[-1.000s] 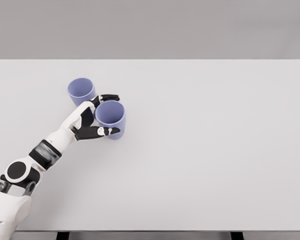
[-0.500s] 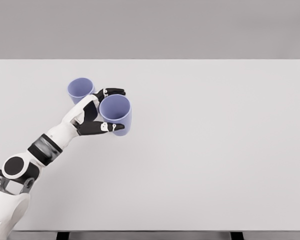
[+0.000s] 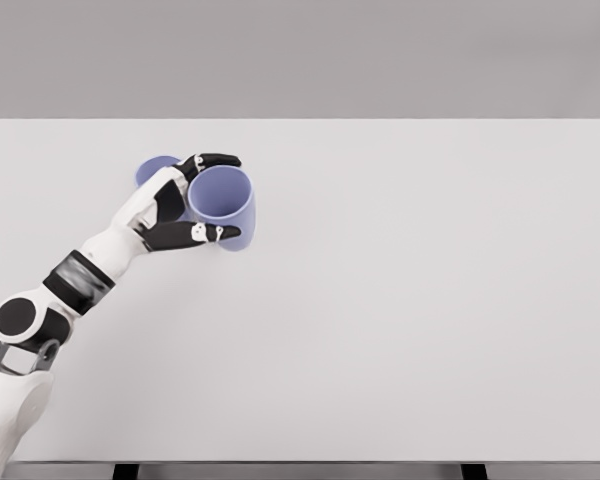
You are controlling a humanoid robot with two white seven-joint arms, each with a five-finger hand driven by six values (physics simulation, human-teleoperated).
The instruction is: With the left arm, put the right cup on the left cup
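One camera only, mounted on the robot's head, looking forward and steeply down onto the white table (image 3: pixel 410 330). The far edge of the table runs straight across the upper part of the picture, with plain grey backdrop above it; the near edge sits just above the bottom border, dark legs peeking below. The view takes in the full width of the tabletop, so it stands well back, not close. The robot's own white left arm (image 3: pixel 75 285) enters at the lower left corner. No second view to compare.
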